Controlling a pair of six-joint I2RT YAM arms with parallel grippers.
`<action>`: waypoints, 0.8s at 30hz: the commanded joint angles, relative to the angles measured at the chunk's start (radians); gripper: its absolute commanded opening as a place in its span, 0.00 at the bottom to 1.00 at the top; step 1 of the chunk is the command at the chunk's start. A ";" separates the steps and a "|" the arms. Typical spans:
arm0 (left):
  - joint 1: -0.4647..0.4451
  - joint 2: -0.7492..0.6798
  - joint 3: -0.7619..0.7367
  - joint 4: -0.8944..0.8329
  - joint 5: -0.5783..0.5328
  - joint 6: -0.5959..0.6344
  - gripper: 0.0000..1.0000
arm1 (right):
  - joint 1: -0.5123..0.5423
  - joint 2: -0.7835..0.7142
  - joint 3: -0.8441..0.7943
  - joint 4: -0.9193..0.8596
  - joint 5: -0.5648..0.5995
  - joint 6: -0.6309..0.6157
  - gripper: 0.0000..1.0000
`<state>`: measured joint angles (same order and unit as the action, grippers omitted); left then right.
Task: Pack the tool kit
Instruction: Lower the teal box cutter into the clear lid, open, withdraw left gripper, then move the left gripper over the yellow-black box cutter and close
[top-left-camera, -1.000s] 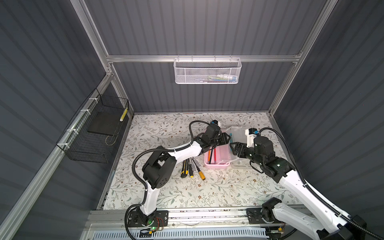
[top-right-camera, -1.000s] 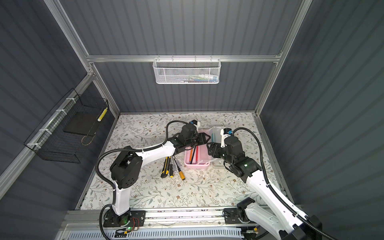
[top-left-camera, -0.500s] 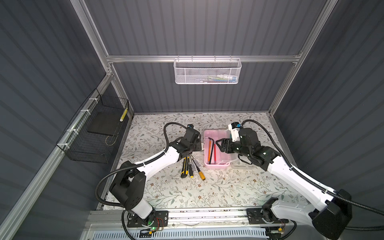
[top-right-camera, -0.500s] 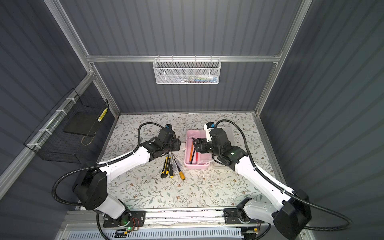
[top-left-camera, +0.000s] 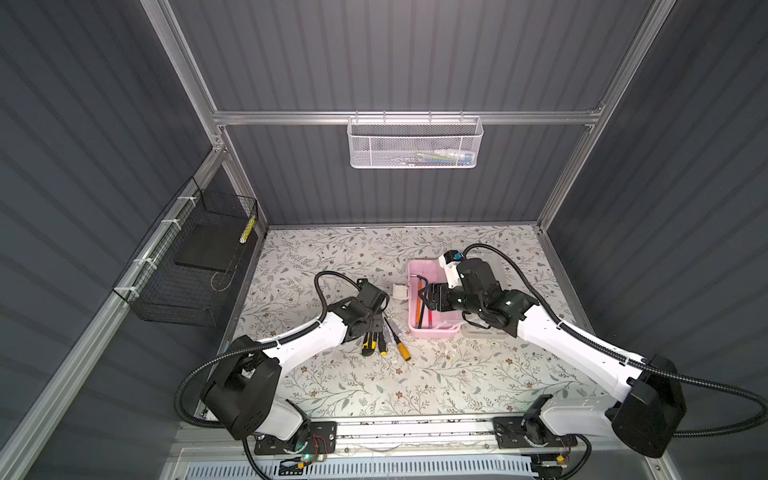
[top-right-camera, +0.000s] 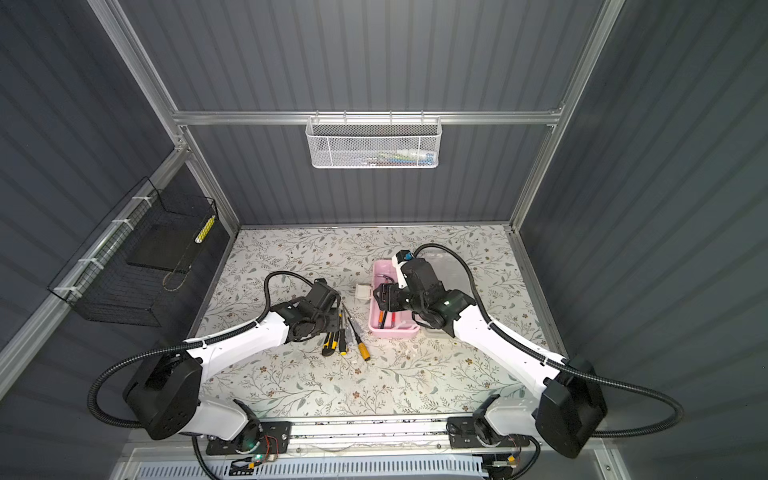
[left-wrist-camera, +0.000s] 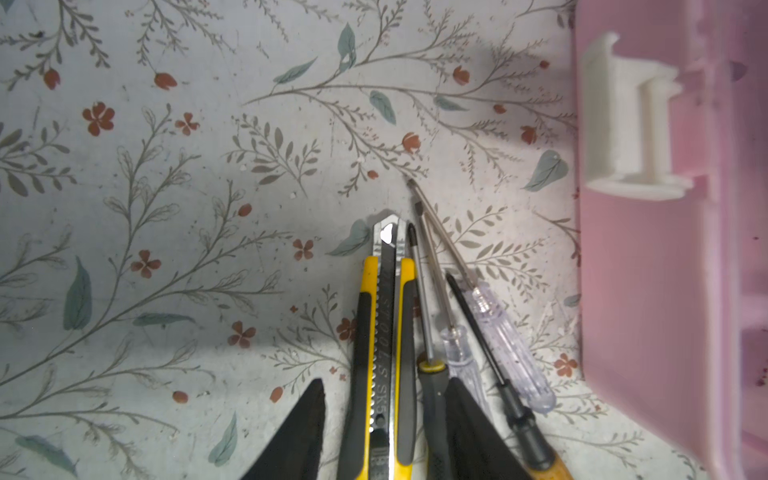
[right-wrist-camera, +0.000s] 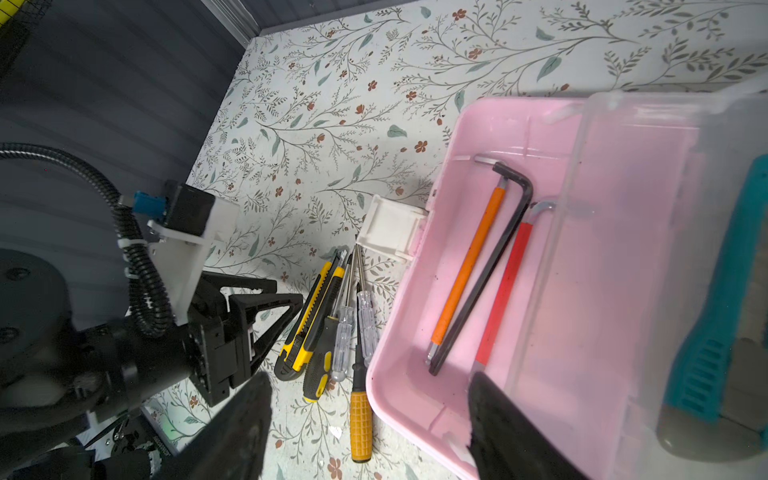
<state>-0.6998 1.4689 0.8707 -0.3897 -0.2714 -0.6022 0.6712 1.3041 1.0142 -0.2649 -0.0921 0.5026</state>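
The tool kit's pink base (top-left-camera: 434, 328) (top-right-camera: 392, 330) lies open in both top views, with its clear lid (right-wrist-camera: 648, 249) swung to the right side. Orange, black and red hex keys (right-wrist-camera: 478, 266) lie inside. A yellow utility knife (left-wrist-camera: 384, 332) and several slim screwdrivers (left-wrist-camera: 507, 345) lie side by side on the mat (top-left-camera: 384, 336) beside the base. My left gripper (left-wrist-camera: 386, 386) (top-left-camera: 374, 322) is open and low, straddling the knife and a black-handled screwdriver (left-wrist-camera: 434, 395). My right gripper (right-wrist-camera: 370, 428) (top-left-camera: 428, 295) hangs open over the base's near corner, holding nothing.
A white latch (top-left-camera: 401, 291) sticks out from the base toward the loose tools. A teal-handled tool (right-wrist-camera: 715, 324) shows through the lid. The white mesh basket (top-left-camera: 414, 143) hangs on the back wall, and the black wire basket (top-left-camera: 195, 266) on the left wall.
My left gripper has drawn back from the pink base and come down over the loose tools. My right gripper has moved in over the open base.
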 joint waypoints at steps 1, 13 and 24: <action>-0.004 0.002 -0.029 -0.017 0.018 -0.018 0.49 | 0.007 0.017 0.012 0.028 -0.009 0.025 0.75; -0.006 0.034 -0.087 0.059 0.086 -0.057 0.48 | 0.020 0.022 -0.018 0.049 0.000 0.054 0.75; -0.014 0.104 -0.077 0.057 0.050 -0.068 0.47 | 0.021 0.011 -0.048 0.065 0.017 0.062 0.75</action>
<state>-0.7040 1.5494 0.7944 -0.3172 -0.1940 -0.6506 0.6880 1.3231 0.9897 -0.2161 -0.0895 0.5549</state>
